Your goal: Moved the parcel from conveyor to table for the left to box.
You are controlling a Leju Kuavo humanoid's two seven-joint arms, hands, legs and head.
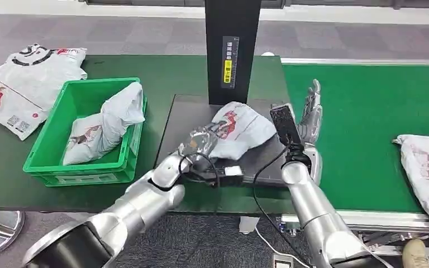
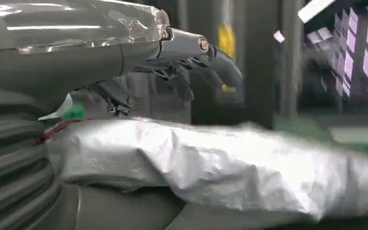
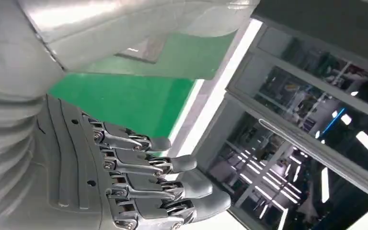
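the head view looks forward and down from high over the counter [image 1: 145, 89], arms entering at the bottom. the left wrist view sits close behind its robot hand [image 2: 187, 62], sharing the parcel [image 1: 240, 128]. the right wrist view, turned, shares the green conveyor [image 3: 124, 103].

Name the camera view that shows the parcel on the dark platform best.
Head view: the whole parcel lies on the dark platform, the left hand at its edge. Left wrist view shows its crinkled surface close, blurred. Right wrist view doesn't show it.
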